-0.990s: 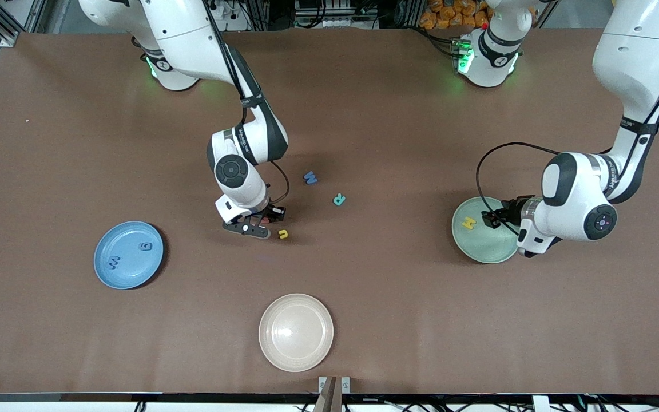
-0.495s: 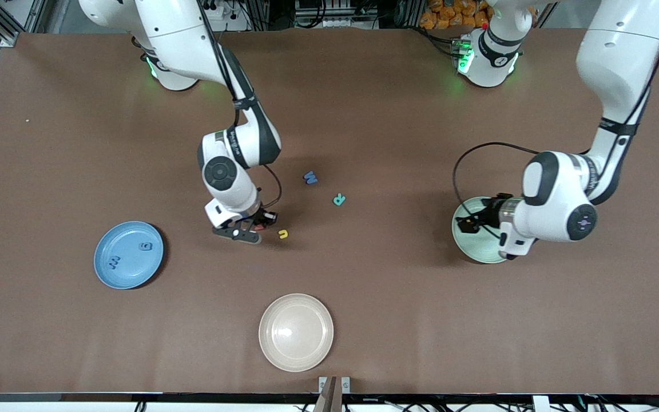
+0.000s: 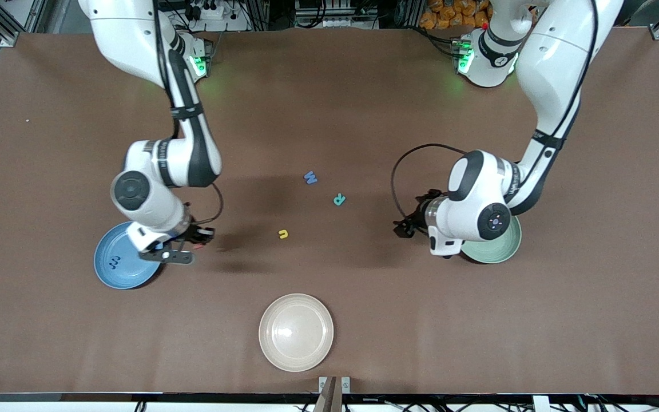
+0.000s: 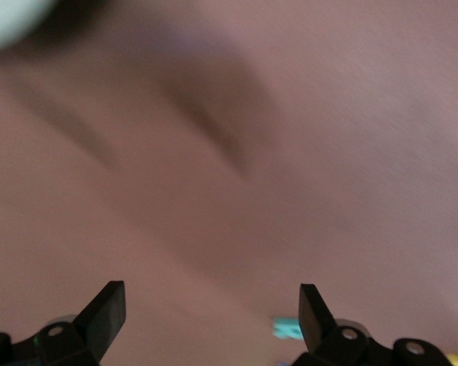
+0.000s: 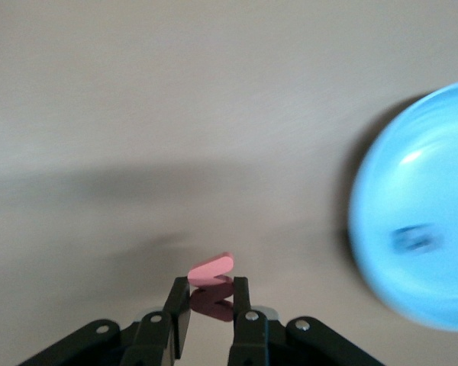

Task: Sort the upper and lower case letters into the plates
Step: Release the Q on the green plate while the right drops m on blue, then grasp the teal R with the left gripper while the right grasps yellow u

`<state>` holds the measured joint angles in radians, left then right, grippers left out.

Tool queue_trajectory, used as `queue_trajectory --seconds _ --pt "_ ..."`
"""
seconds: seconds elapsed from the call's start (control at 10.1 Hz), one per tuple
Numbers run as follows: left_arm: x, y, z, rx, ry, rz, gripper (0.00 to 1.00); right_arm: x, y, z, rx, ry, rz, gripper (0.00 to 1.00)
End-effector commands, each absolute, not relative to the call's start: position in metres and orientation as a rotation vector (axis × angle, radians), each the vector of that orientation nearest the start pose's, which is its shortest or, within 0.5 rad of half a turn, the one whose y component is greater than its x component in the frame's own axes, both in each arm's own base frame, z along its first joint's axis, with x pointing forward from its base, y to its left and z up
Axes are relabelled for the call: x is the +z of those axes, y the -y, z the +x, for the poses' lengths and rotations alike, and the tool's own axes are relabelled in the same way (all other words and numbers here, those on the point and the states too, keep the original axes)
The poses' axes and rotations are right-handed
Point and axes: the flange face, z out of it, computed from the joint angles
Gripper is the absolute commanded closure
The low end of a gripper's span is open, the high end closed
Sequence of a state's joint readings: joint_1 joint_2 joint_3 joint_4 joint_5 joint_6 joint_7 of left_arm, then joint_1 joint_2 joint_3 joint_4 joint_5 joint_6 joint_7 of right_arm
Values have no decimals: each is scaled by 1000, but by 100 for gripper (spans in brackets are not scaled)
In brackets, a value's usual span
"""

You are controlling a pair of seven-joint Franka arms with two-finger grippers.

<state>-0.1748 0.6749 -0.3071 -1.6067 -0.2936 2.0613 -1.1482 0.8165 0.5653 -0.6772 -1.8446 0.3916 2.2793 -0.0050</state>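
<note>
My right gripper [image 3: 202, 234] is shut on a small pink-red letter [image 5: 211, 271] and hangs over the table just beside the rim of the sky blue plate [image 3: 113, 274]. That plate [image 5: 420, 213] holds a dark blue letter [image 3: 114, 262]. My left gripper [image 3: 403, 228] is open and holds nothing, over bare table between the teal letter [image 3: 338, 199] and the mint green plate [image 3: 504, 252], which the arm mostly hides. A blue letter [image 3: 310, 177] and a yellow letter [image 3: 283, 233] lie on the table's middle. The teal letter [image 4: 288, 328] shows beside one left fingertip [image 4: 313, 309].
A cream-beige plate [image 3: 296, 332] sits near the front camera's edge of the table, with nothing in it. The brown table [image 3: 364, 297] spreads wide round the loose letters.
The right arm has carried the pink-red letter from beside the yellow letter to the blue plate's rim. The left arm has left the green plate, opened wide and swung toward the table's middle.
</note>
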Motion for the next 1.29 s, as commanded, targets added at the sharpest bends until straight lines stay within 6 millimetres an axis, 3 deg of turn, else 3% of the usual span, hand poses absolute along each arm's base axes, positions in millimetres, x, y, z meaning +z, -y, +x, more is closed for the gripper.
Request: queue_trajectory --seconds 0.0,0.2,0.3,0.4,0.69,0.89,1.09,1.19 --pt "226 356 597 746 1421 -2931 0 279 -32 636 -10 142 -3192 100" --pt "207 405 582 728 1320 -3007 0 279 47 638 -10 288 -3189 100" --pt "198 429 577 733 1270 -3045 0 278 67 636 -6 326 -3185 74" --pt "191 454 570 759 1256 -3060 0 278 69 636 -4 324 -3184 36" --pt "167 466 557 781 1248 -3059 0 275 58 636 0 327 -3180 0" --pt "157 463 554 785 1239 -3046 0 273 41 637 3 304 -3177 0" --pt "156 464 553 796 1262 -3031 13 271 -10 640 -9 163 -3177 0" --pt "156 464 553 798 1270 -3026 14 271 -32 641 -12 108 -3174 0"
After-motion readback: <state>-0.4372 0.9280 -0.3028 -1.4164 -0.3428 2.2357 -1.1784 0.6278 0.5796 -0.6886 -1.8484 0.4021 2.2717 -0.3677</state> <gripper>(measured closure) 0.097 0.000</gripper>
